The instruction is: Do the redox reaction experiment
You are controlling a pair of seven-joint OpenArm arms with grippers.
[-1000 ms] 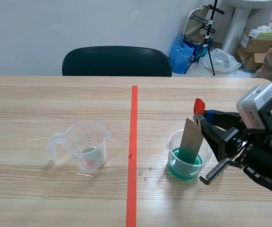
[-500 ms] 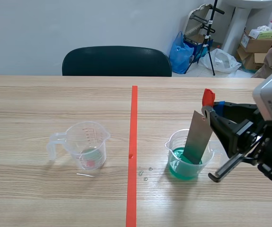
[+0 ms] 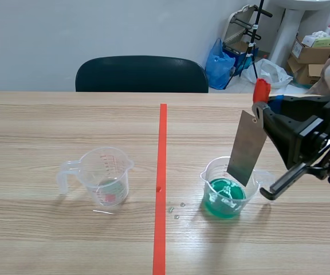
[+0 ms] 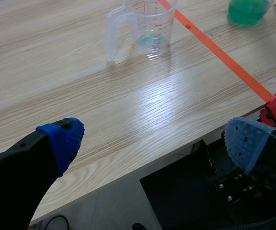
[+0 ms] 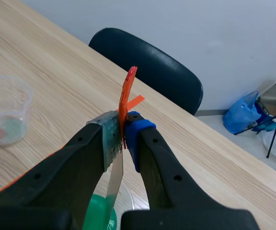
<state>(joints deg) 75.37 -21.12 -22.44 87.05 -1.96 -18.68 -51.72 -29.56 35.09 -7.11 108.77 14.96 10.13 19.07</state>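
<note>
Gripper on the right arm (image 3: 260, 109) is clamped on the red-tabbed top of the metal plate (image 3: 247, 148), which we find hanging tilted, its lower edge at the rim of the beaker (image 3: 209, 170) of green liquid (image 3: 225, 197). We note the left gripper (image 4: 152, 139) spread wide, holding nothing, with the measuring cup (image 4: 150, 24) well ahead of it.
</note>
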